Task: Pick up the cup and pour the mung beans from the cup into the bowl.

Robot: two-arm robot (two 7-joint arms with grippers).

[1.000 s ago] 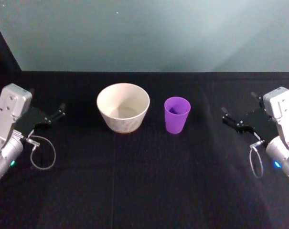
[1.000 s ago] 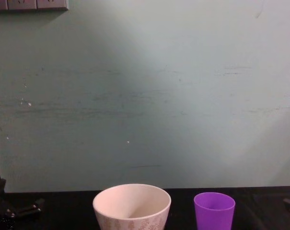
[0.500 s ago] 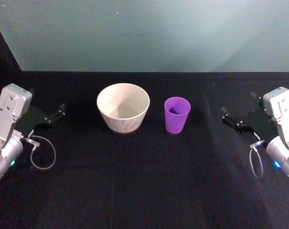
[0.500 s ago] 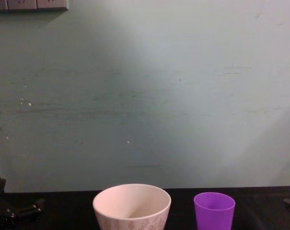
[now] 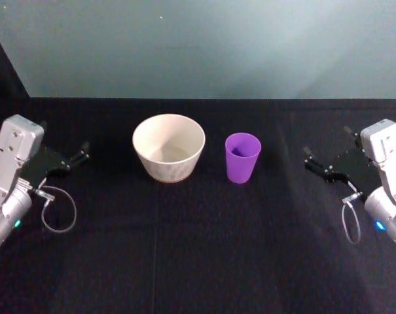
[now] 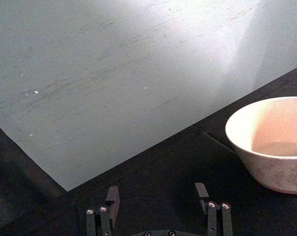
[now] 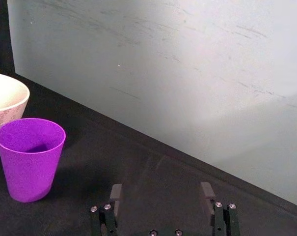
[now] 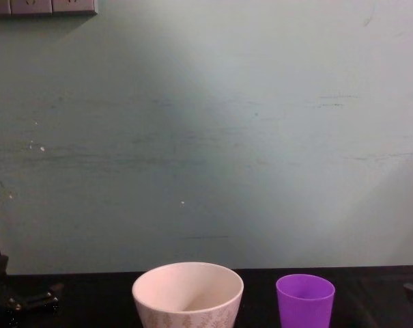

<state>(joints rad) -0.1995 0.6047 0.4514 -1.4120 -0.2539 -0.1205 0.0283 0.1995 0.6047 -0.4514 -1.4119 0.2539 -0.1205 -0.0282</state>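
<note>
- Left tool [image 6: 156, 189] is spread apart, the bowl [image 5: 169, 167] well off to its right.
- Right tool [image 7: 161, 187] is spread apart, the cup [image 5: 242, 161] off to its left on the desk [image 5: 198, 261].

Pale teal scuffed wall [image 8: 206, 137] behind black-draped table [image 5: 198, 248]; socket plate [image 8: 42, 6] high up.

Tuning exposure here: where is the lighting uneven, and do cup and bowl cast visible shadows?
Head view: the black table hides any shadow from cup and bowl. Chest view: the wall brightens toward lower right. Left wrist view: a bright patch on the wall behind the bowl. Right wrist view: shade inside the cup.
</note>
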